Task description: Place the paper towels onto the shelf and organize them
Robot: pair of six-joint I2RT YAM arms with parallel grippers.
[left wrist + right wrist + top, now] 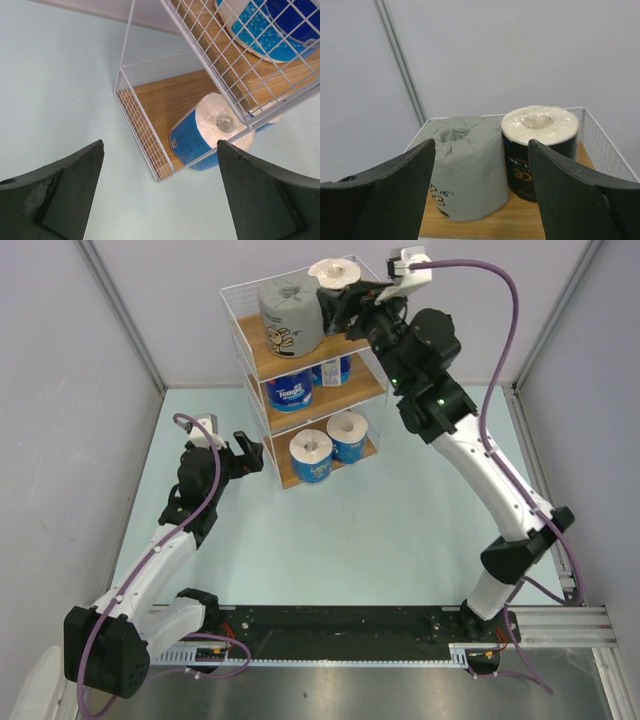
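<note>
Only overhead, shelf [262,352], all three tiers

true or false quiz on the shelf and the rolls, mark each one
The grey-wrapped paper roll stands upright on the top board of the white wire shelf: true.
The right end effector grips the black-wrapped paper roll: false, its jaws are open and hold nothing.
Two blue-wrapped paper rolls sit on the bottom board: true.
The left end effector holds a roll: false, it is open and empty.
</note>
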